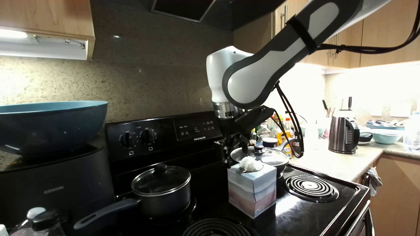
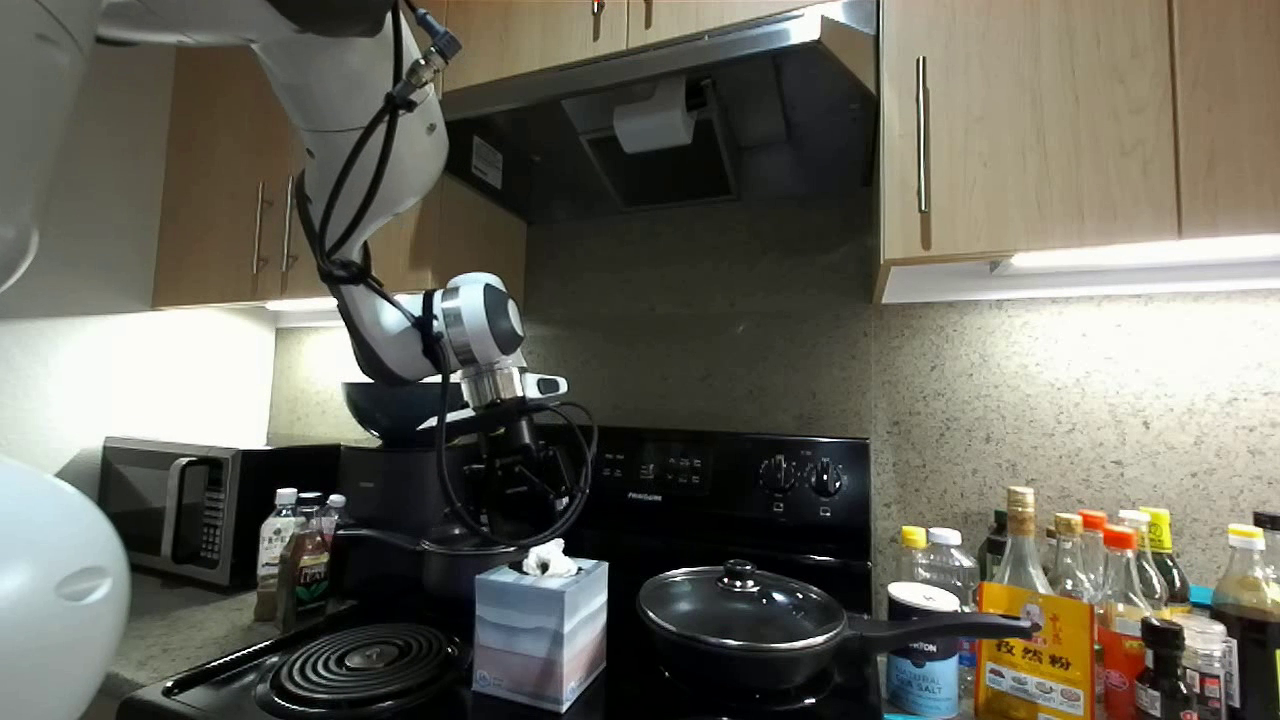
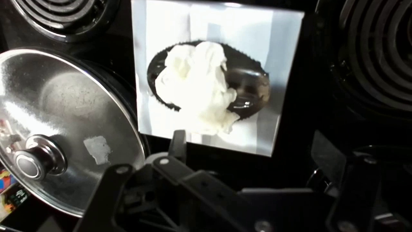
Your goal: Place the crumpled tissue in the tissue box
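The crumpled tissue (image 1: 251,164) is a small white wad on top of the pale blue tissue box (image 1: 241,186). Both also show in an exterior view, the tissue (image 2: 549,560) above the box (image 2: 540,630). In the wrist view the tissue (image 3: 199,87) lies over the left part of the oval opening and overlaps the near rim of the box top (image 3: 248,29). The right part of the opening is uncovered. My gripper (image 3: 251,145) is open, its fingers wide apart and empty. It also shows in both exterior views (image 1: 235,154) (image 2: 515,500), beside the box toward the stove's back panel, apart from the tissue.
A lidded frying pan (image 1: 274,159) stands close to the box; it also shows in the wrist view (image 3: 70,106). A black lidded pot (image 1: 160,188) is on another burner. A stove back panel (image 2: 720,470) rises behind. Bottles (image 2: 1022,560) line the counter.
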Robot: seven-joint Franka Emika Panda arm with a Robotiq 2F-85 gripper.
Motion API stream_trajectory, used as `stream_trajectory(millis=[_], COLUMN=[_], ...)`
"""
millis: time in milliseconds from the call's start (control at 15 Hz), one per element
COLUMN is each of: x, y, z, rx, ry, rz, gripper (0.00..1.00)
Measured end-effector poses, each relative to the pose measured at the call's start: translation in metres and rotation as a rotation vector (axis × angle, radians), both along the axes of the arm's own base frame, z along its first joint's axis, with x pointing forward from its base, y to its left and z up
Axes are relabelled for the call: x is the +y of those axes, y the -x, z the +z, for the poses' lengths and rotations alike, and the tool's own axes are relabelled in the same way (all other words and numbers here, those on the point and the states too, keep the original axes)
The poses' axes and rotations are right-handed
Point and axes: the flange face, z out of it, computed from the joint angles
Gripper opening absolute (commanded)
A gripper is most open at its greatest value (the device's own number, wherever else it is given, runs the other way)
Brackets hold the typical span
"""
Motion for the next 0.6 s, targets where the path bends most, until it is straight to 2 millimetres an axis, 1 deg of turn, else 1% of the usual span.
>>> stream_trajectory(millis=[133, 267, 400, 600], x=[0.003, 0.006, 0.007, 0.007], y=[0.003, 0.007, 0.012, 0.017], z=[0.009, 0.013, 0.013, 0.007], rx=[-0.026, -0.034, -0.032, -0.016], ry=[0.005, 0.007, 0.008, 0.014], rz=[0.01, 0.014, 0.017, 0.02], gripper=[1.0, 1.0, 1.0, 1.0])
